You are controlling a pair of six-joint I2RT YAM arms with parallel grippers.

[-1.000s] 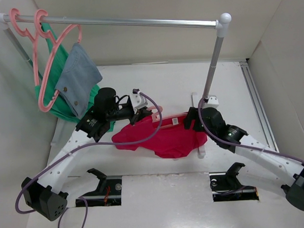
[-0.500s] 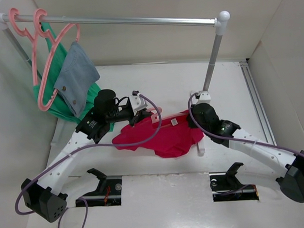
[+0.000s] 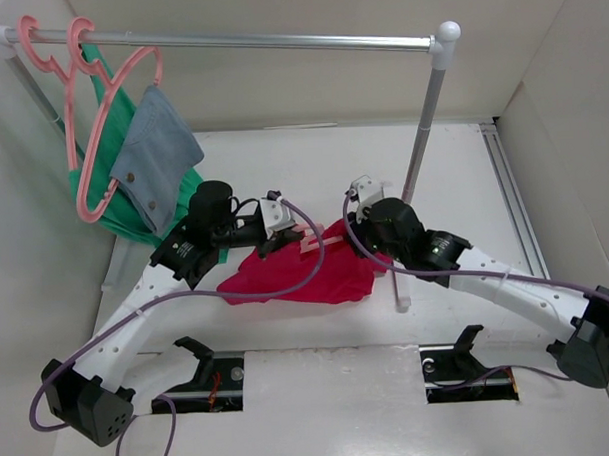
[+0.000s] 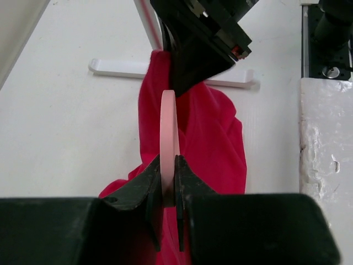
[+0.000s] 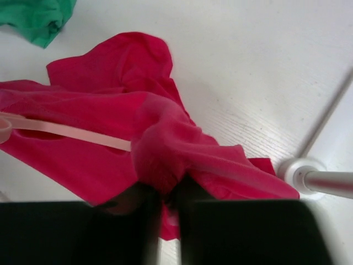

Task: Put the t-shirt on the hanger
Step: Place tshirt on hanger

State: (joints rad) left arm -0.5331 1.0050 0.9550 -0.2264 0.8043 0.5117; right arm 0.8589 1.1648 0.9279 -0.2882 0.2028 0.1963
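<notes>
The crimson t-shirt (image 3: pixel 296 273) hangs bunched between my two grippers, just above the table. The salmon-pink hanger (image 3: pixel 315 243) runs inside it, a short piece showing at the collar. My left gripper (image 3: pixel 275 234) is shut on the hanger, seen edge-on (image 4: pixel 168 138) between the fingers. My right gripper (image 3: pixel 360 248) is shut on a gathered fold of the t-shirt (image 5: pixel 165 149), with the hanger's arm (image 5: pixel 71 131) emerging from the fabric to its left. The hanger's hook is hidden.
A clothes rail (image 3: pixel 238 40) crosses the back on a post (image 3: pixel 422 144) with a white foot (image 4: pixel 165 69). At the left hang pink hangers (image 3: pixel 75 106), a green garment (image 3: pixel 98 185) and a grey-blue denim cloth (image 3: pixel 152 153). Box walls stand all around.
My right gripper has moved left toward the left gripper, dragging the t-shirt's right side along the hanger. The shirt is now bunched narrower. The left gripper has barely moved.
</notes>
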